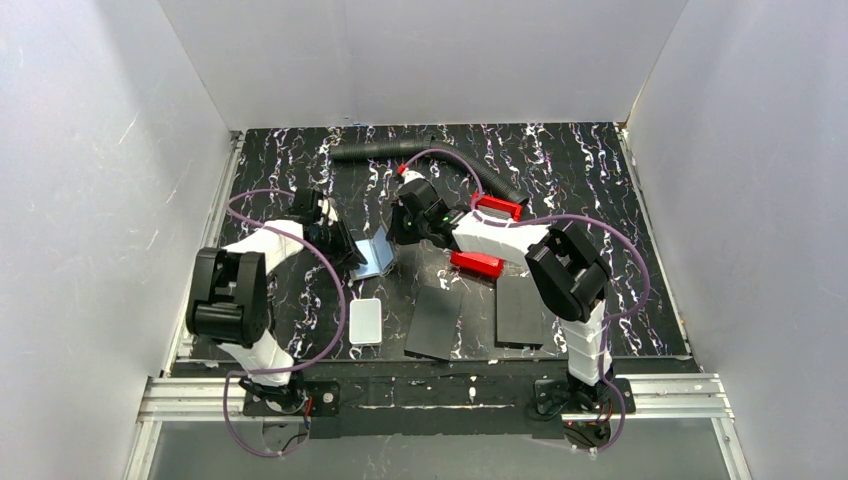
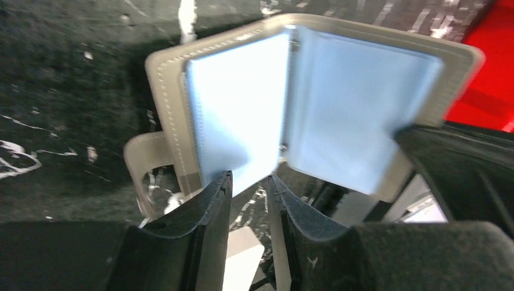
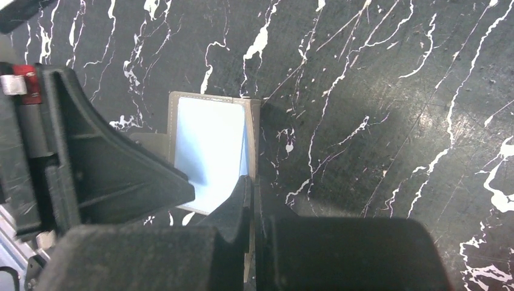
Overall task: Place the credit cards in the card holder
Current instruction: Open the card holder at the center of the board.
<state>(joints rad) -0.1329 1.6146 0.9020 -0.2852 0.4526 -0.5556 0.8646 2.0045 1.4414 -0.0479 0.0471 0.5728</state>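
Left gripper [image 2: 250,179] narrowly parted at an open grey-brown stitched folding card holder [image 2: 236,109]; right gripper [image 3: 251,185] clamped on it.
Finding: the card holder, shiny pale-blue inner faces showing, sits at 9 o'clock of the centre of the black marble-patterned table [image 1: 560,180]. Its left leaf's lower corner lies between the left fingertips; a grip is unconfirmed. The right jaws are fully closed on its right cover edge. A white rounded rectangular box [image 1: 366,321] lies at 6 o'clock of the holder.

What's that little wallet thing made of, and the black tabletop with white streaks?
The card holder: cover looks like grey-beige faux leather, stitched along the rim; its inner sleeves look like glossy plastic, given their sheen. The tabletop: probably marble-print vinyl or laminate, unsure.
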